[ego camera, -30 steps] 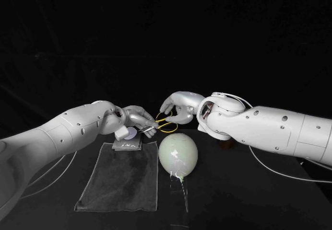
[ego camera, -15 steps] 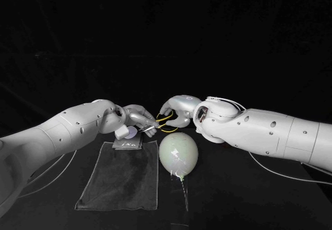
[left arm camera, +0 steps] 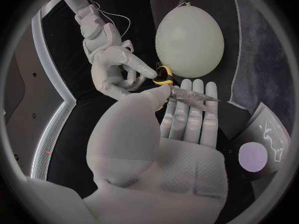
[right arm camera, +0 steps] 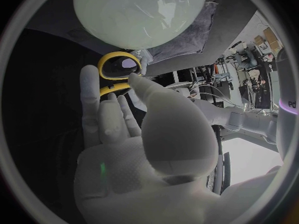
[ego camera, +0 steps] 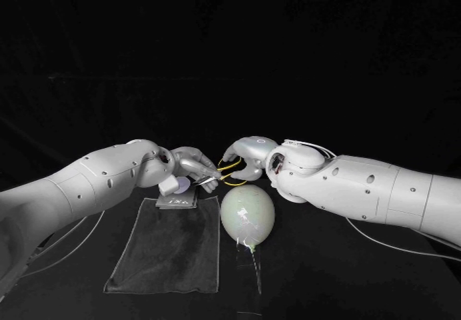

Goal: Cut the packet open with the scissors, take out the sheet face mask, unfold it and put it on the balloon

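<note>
Yellow-handled scissors held above worktop: left robot hand pinches blades, right robot hand reaches for handles. Pale balloon just below; packet at far end of grey cloth.

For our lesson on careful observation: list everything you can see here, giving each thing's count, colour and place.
scissors: one, yellow handles, between the two hands
packet: one, dark, at the cloth's far end
cloth: one, dark grey, flat on the table
balloon: one, pale green, on the table beside the cloth
table: one, black, under everything
left hand: one, silver, pinching the scissors' blades
right hand: one, silver, fingers at the yellow handles
</note>
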Action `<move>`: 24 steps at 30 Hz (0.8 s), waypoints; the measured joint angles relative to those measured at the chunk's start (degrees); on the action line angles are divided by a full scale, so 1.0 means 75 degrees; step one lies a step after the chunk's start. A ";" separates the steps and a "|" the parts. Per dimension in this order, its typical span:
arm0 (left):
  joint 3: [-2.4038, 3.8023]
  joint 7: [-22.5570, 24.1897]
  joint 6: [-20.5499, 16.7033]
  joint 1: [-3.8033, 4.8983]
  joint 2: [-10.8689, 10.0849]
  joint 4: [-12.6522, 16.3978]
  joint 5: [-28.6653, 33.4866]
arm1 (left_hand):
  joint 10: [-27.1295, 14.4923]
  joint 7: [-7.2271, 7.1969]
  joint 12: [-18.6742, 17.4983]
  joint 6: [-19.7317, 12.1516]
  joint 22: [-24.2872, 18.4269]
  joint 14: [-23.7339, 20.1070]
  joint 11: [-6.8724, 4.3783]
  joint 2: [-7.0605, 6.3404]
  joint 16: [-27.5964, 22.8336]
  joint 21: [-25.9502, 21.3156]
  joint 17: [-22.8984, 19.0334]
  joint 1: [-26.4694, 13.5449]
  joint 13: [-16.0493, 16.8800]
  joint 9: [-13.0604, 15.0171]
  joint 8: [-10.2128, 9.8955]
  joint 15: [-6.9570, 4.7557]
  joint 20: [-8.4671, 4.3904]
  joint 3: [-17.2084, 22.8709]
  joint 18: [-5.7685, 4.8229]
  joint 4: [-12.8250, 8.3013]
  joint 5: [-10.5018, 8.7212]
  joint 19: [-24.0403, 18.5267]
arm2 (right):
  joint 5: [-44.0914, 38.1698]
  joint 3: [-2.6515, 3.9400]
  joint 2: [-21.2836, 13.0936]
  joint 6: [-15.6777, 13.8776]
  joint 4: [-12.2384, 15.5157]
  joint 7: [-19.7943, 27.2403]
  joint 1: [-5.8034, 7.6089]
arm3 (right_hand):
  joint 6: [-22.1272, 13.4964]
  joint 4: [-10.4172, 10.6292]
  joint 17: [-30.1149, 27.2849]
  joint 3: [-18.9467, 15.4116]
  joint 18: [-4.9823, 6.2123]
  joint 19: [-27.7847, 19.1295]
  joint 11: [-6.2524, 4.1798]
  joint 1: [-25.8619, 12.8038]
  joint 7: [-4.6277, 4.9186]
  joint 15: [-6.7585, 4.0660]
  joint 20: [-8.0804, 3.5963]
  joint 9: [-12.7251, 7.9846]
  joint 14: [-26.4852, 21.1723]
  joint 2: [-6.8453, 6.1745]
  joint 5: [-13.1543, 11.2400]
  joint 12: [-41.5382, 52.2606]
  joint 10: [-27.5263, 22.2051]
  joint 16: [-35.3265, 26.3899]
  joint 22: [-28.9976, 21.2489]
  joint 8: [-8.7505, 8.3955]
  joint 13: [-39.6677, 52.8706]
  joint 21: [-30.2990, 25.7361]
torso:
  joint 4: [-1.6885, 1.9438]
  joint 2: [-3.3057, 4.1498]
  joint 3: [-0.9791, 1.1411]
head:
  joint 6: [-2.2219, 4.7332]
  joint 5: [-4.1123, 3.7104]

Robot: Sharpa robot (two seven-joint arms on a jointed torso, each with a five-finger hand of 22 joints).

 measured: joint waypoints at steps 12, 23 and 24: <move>0.0001 -0.0037 -0.0124 -0.0002 -0.0126 0.0372 0.0096 | 0.0054 0.0009 0.0002 -0.0042 0.0015 0.0013 -0.0054 -0.0020 -0.0029 0.0034 -0.0001 -0.0021 0.0000 0.0006 -0.0011 0.0014 -0.0010 -0.0020 -0.0003 -0.0021 0.0000 -0.0010 | -0.0145 -0.0017 0.0087 0.0122 -0.0262 -0.0087 -0.0092 | 0.0362 -0.0063 -0.0061 0.0177 -0.0009 0.0218 -0.0097 0.0080 0.0046 -0.0143 -0.0161 0.0091 0.0025 0.0080 0.0087 0.0236 0.0369 0.0035 -0.0107 0.0209 -0.0006 -0.0220 | 0.0004 0.0005 -0.0008 | -0.0040 -0.0006; -0.0007 -0.0199 -0.0336 0.0012 -0.0316 0.0908 0.0425 | 0.0097 -0.0019 0.0007 -0.0041 0.0044 0.0028 -0.0095 -0.0009 -0.0029 0.0088 0.0010 -0.0089 0.0002 0.0005 -0.0028 0.0028 -0.0010 -0.0021 -0.0007 -0.0021 -0.0016 -0.0010 | -0.0180 -0.0014 0.0162 0.0332 -0.0370 -0.0099 -0.0099 | 0.0626 -0.0063 -0.0089 0.0385 0.0058 0.0338 -0.0121 0.0081 0.0009 -0.0170 -0.0176 0.0142 -0.0002 0.0078 0.0089 0.0365 0.0675 0.0034 -0.0130 0.0316 -0.0007 -0.0285 | 0.0000 0.0012 -0.0006 | -0.0072 -0.0008; -0.0007 -0.0220 -0.0351 0.0021 -0.0322 0.0953 0.0462 | 0.0098 -0.0019 0.0007 -0.0041 0.0044 0.0029 -0.0095 -0.0009 -0.0029 0.0088 0.0010 -0.0089 0.0001 0.0005 -0.0028 0.0029 -0.0010 -0.0021 -0.0007 -0.0021 -0.0019 -0.0010 | -0.0183 -0.0013 0.0169 0.0345 -0.0376 -0.0103 -0.0097 | 0.0684 -0.0061 -0.0097 0.0429 0.0059 0.0338 -0.0125 0.0081 -0.0002 -0.0170 -0.0176 0.0151 -0.0002 0.0078 0.0089 0.0390 0.0730 0.0034 -0.0130 0.0324 -0.0008 -0.0285 | 0.0000 0.0011 -0.0007 | -0.0075 -0.0007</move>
